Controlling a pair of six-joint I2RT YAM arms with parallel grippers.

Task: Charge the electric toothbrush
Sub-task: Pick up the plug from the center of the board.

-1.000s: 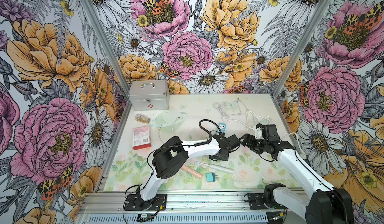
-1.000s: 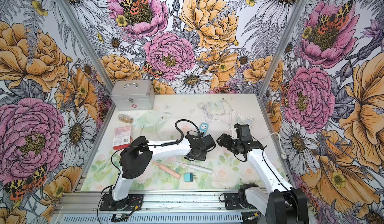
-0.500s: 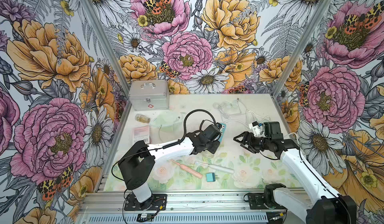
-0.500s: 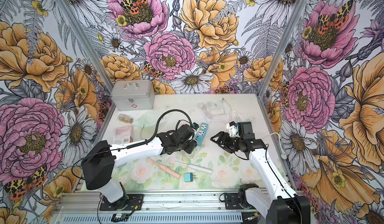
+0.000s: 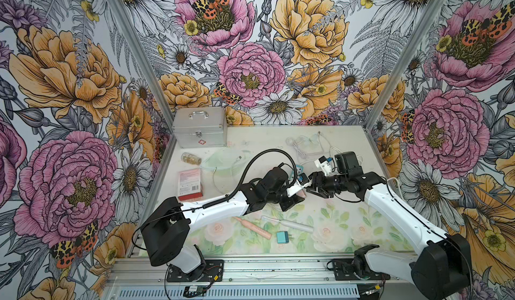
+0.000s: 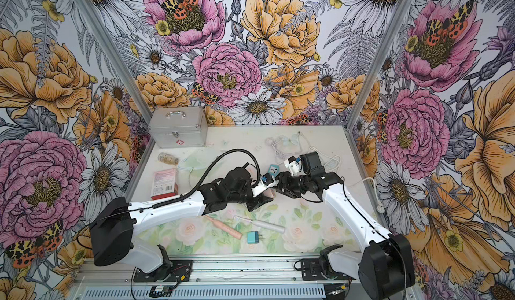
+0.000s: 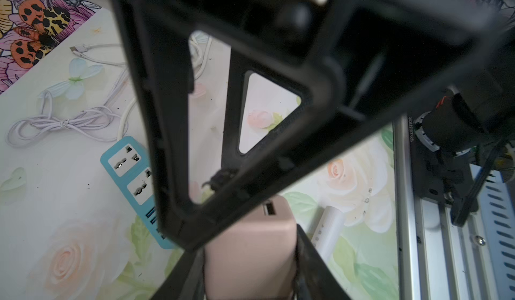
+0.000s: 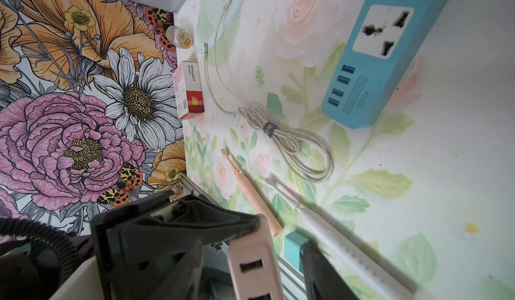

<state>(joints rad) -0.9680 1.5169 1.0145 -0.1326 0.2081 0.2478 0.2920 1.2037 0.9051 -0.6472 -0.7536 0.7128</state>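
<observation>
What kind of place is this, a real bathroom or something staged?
Probably a staged robot test booth: robot arms bolted to a metal rail, flower-print wall panels boxing in a table with a pink toothbrush.

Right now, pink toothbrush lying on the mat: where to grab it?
Thick handle of the pink toothbrush, from straight above, jaws across its width: it lies flat, its neck is thin, and the teal plug sits near its butt end.
</observation>
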